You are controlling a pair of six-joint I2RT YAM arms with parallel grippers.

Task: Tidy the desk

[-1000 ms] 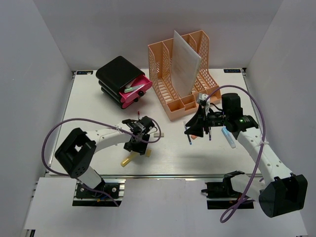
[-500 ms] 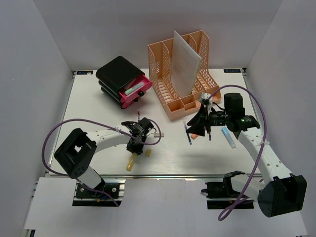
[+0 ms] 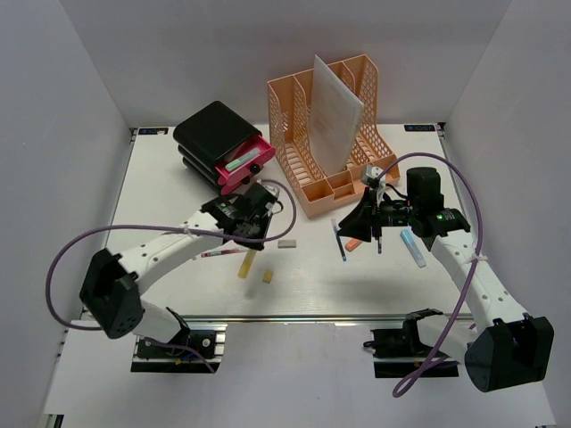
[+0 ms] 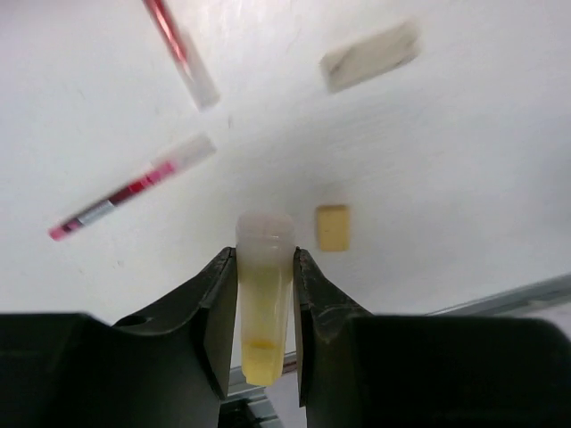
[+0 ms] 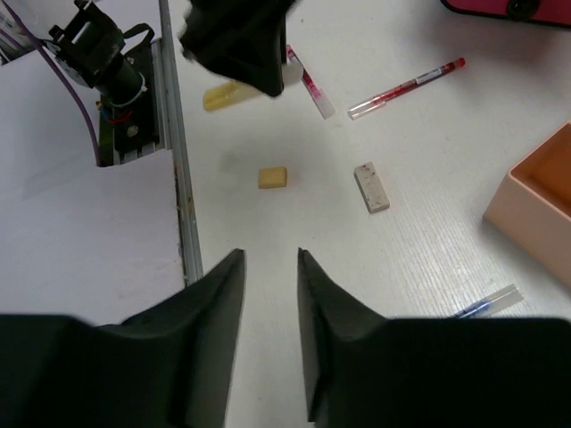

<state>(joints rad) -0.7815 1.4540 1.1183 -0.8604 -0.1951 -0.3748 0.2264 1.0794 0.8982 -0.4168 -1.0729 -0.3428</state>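
Right, the desk (image 3: 169, 192) fills the middle of the overhead view: a white top with metal rails along its edges and grey walls around it. My left claw (image 4: 264, 260) is clamped on a pale yellow tube (image 4: 264, 308), with one finger pressed to each side. From overhead the tube sticks out of the claw toward the near edge, a little left of centre. Its tip is clear of the surface.

A small yellow block (image 4: 333, 227) lies just right of the tube, apart from it. A grey eraser (image 4: 370, 56) lies beyond the block, toward the far side. Two red pens (image 4: 134, 189) lie near the claw at an angle to each other, close but not touching.

My right claw (image 5: 269, 263) stands open with nothing between its fingers. It hangs over the right half of the desk, just near of the orange file rack (image 3: 330, 143). One blue pen (image 3: 337, 241) lies just left of that claw, and a thick pale blue stick (image 3: 412, 248) lies to its right.

The rack stands at the far middle of the desk with a white sheet (image 3: 335, 111) upright in it. To its left, at the far left, sits a black drawer box (image 3: 210, 134) with its pink drawer (image 3: 243, 165) sticking out.
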